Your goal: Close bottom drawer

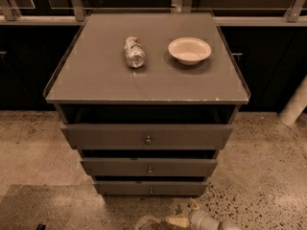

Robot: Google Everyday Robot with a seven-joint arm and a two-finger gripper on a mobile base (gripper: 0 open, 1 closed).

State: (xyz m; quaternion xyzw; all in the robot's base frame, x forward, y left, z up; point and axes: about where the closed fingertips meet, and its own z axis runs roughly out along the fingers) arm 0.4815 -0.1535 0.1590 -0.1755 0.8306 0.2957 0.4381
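The bottom drawer (151, 188) is the lowest, narrowest dark grey front of three stacked drawers, with a small round metal knob (151, 190). A dark gap shows above its front panel. The middle drawer (148, 167) and the top drawer (147, 136) sit above it. My gripper (184, 213) is low at the bottom edge of the camera view, just in front of and slightly right of the bottom drawer, apart from it. Its pale arm (211, 221) runs off to the lower right.
On the grey cabinet top (96, 75) lie a silver drink can (134, 51) and a white bowl (189, 50). A railing and dark cabinets stand behind. Speckled floor (268, 176) surrounds the unit. A white post (295, 104) stands at right.
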